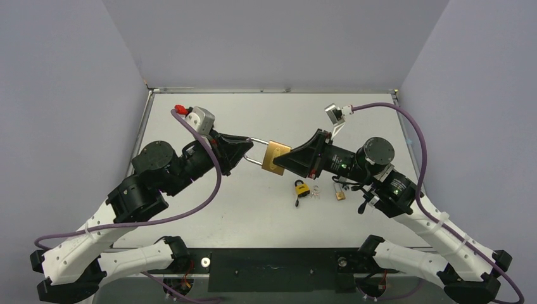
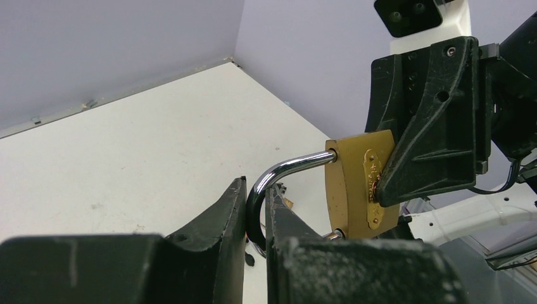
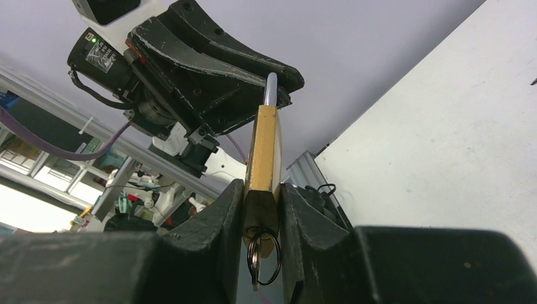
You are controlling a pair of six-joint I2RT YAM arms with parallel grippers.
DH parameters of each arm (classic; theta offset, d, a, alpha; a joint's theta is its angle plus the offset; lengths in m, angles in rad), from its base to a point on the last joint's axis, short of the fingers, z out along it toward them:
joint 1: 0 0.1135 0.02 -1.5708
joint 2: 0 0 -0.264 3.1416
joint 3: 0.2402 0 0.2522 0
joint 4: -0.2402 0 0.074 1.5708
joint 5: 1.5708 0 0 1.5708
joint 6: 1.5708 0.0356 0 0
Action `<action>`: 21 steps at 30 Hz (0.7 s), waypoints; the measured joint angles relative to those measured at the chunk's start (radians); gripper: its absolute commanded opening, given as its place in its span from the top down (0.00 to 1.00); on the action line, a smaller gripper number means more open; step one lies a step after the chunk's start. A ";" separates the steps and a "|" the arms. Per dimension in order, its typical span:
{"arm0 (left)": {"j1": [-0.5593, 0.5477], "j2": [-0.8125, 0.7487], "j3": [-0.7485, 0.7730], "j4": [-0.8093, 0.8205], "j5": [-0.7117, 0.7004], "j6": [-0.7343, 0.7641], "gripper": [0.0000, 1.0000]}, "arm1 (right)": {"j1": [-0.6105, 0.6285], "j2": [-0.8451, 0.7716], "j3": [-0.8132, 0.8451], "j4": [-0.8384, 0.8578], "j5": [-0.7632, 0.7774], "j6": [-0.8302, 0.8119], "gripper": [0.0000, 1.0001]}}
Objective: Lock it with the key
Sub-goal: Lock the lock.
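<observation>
Big rectangular brass padlock point(image 1: 277, 157) hangs in mid-air over the flat white surface point(image 1: 253, 218), approx. at ctr, held btw both arms. It touches nothing below.

The left gripper point(image 1: 248, 152) is pressed together on the curved chrome steel shackle point(image 2: 278, 174), w/ its fingers either side of the bend. The right gripper point(image 1: 288, 161) pinches the lock body by its flat faces. In the right wrist view the body point(image 3: 263, 152) stands edge-on btw the fingers, shackle end up. A thin metal key ring point(image 3: 263, 253) dangles from the lower end. The key itself is prob. in the keyhole, but the fingers hide it, so can't tell.

Room:
- Left and near-left of the lock, the surface is bare up to the left edge.
- Just beside and below the right gripper lies a small yellow-and-black padlock point(image 1: 302, 187).
- A small brass item point(image 1: 340, 194) lies near it, too small to name. Both are close to the right arm's forearm, apart from the held lock.
- The far edge has a metal rim, w/ bare surface btw it and the two grippers.
- Lilac walls point(image 1: 69, 95) close in left, right and back; both wrists sit well inside them.
</observation>
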 measured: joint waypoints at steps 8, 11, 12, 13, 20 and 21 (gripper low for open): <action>-0.038 0.002 0.000 0.009 -0.028 -0.010 1.00 | 0.071 0.011 0.068 -0.101 0.109 -0.109 1.00; -0.048 0.005 0.000 0.007 -0.049 -0.019 1.00 | 0.086 0.016 0.087 -0.124 0.146 -0.140 1.00; -0.051 0.006 0.000 0.007 -0.055 -0.023 1.00 | 0.087 0.018 0.091 -0.128 0.154 -0.147 1.00; -0.053 0.007 0.000 0.007 -0.060 -0.027 1.00 | 0.091 0.019 0.096 -0.131 0.165 -0.156 1.00; -0.069 0.014 0.000 0.003 -0.099 -0.055 1.00 | 0.107 0.036 0.135 -0.154 0.223 -0.208 1.00; -0.069 0.017 0.000 0.000 -0.104 -0.058 1.00 | 0.111 0.039 0.140 -0.158 0.235 -0.215 1.00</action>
